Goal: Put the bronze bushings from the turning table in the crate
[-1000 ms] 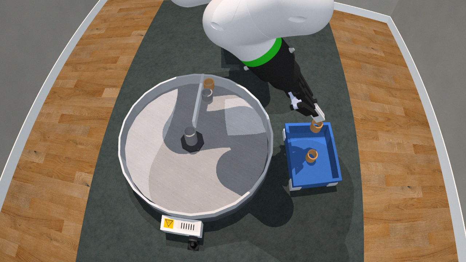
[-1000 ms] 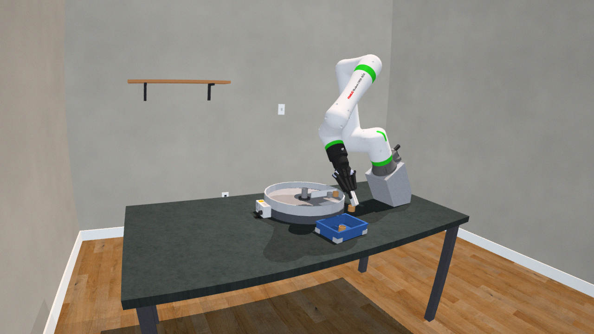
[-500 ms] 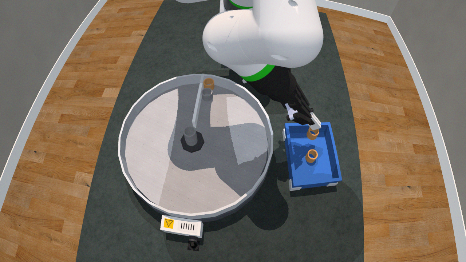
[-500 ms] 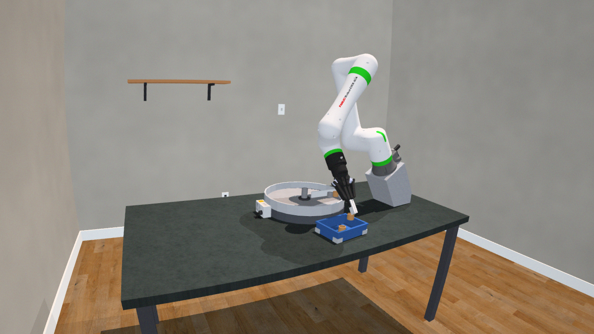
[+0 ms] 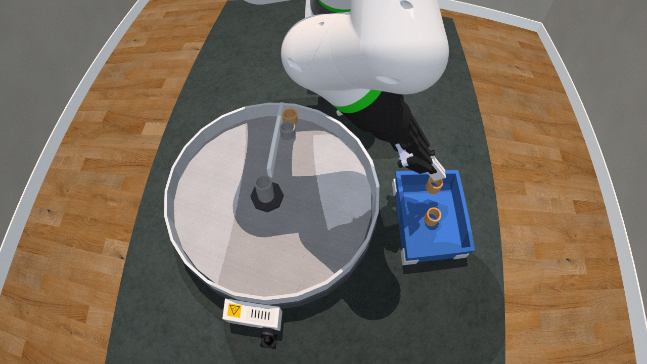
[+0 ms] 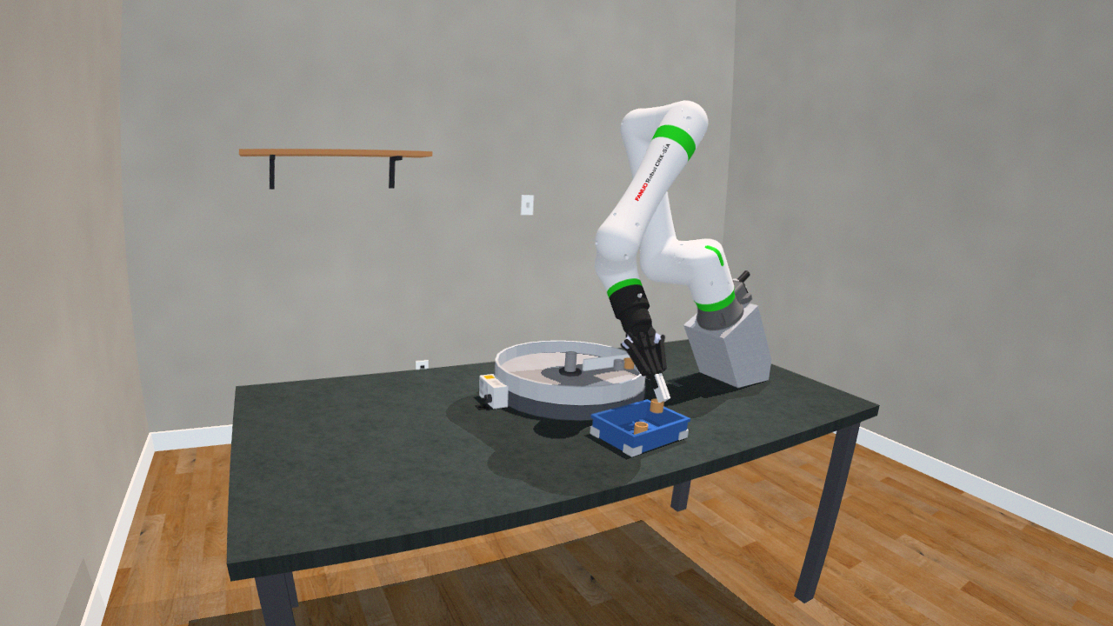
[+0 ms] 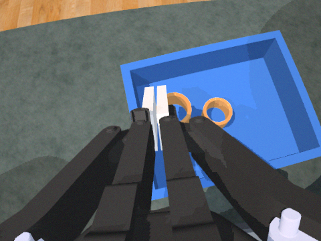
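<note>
My gripper [image 5: 437, 174] hangs over the far end of the blue crate [image 5: 452, 226], just above its rim. It is shut on the wall of a bronze bushing [image 5: 434, 184], which hangs below the fingertips inside the crate's outline. In the wrist view the white fingertips pinch this bushing [image 7: 179, 106]. A second bronze bushing [image 5: 432, 216] lies on the crate floor and also shows in the wrist view [image 7: 218, 112]. On the turning table [image 5: 271, 226] a bronze bushing [image 5: 289, 116] and a steel bushing [image 5: 287, 128] stand at the far rim beside the divider bar [image 5: 274, 144].
The table's grey centre post [image 5: 263, 186] stands on a black base. A white control box [image 5: 252, 313] sits at the table's near edge. The crate stands right of the table's raised rim. The arm's base is behind the crate [image 6: 727, 342].
</note>
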Robot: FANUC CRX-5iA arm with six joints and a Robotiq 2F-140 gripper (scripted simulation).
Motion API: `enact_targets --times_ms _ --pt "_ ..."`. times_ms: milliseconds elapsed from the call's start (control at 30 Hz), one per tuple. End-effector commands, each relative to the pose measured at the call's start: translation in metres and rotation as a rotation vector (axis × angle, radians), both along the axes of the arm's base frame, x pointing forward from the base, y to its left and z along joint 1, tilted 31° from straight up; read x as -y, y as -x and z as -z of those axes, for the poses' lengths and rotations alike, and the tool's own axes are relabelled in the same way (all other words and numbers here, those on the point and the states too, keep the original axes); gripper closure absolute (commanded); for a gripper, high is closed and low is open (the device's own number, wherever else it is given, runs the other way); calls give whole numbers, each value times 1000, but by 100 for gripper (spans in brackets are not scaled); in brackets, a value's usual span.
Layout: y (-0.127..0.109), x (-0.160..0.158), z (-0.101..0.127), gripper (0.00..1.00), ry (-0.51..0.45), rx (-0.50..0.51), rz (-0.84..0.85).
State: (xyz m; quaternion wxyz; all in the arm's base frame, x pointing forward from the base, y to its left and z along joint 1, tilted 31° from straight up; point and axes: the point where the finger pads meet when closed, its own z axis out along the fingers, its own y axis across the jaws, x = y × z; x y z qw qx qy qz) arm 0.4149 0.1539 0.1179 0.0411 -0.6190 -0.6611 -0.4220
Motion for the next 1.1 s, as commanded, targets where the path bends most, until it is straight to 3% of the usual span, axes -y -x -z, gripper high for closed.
enact_targets --times_ms 0,1067 --pt "0 0 0 100 0 0 0" --pt "-5 0 8 100 0 0 0"
